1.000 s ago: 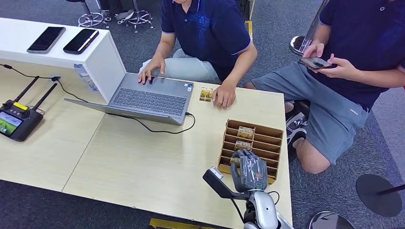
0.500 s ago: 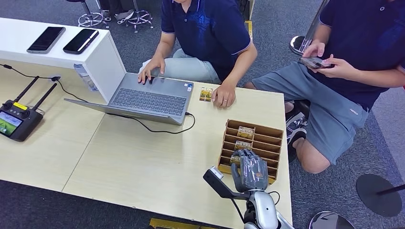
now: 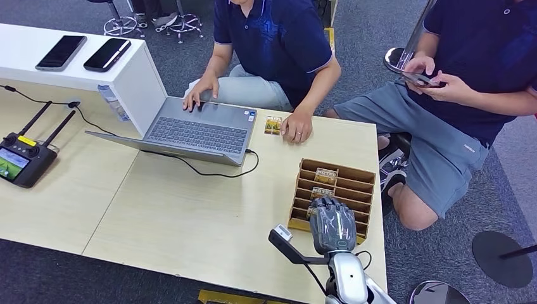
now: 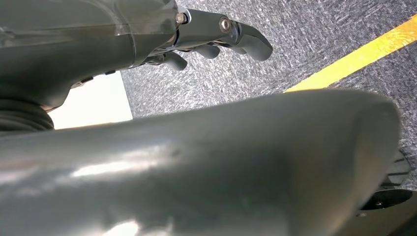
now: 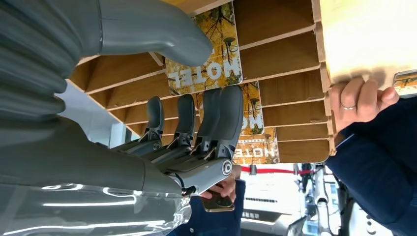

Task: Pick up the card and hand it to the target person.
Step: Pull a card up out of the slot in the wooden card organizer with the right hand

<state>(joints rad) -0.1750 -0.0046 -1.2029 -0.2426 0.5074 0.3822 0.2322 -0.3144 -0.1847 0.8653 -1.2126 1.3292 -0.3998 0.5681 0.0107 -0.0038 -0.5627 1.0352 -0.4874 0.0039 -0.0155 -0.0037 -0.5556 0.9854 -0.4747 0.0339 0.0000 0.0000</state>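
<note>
A wooden card rack (image 3: pixel 354 180) stands on the table's right side, with yellow "HOTEL" cards (image 3: pixel 326 175) upright in its slots. My right hand (image 3: pixel 332 225) hovers over the rack's near end, covering the nearest slots. In the right wrist view the thumb (image 5: pixel 157 34) lies beside the nearest card (image 5: pixel 206 64) and the dark fingers (image 5: pixel 216 118) reach past it toward a second card (image 5: pixel 253 113); nothing is held. Another card (image 3: pixel 273 125) lies flat by a seated person's hand (image 3: pixel 297 130). My left hand (image 4: pixel 221 29) hangs over carpet, holding nothing.
An open laptop (image 3: pixel 196 133) with a black cable sits at the table's middle. A remote controller (image 3: pixel 22 161) lies at the left, and two phones (image 3: pixel 85 54) rest on a white box. A second seated person (image 3: pixel 481 69) at the right holds a phone.
My right hand has edged slightly further over the rack's near slots. The person at the right has lifted their phone a little.
</note>
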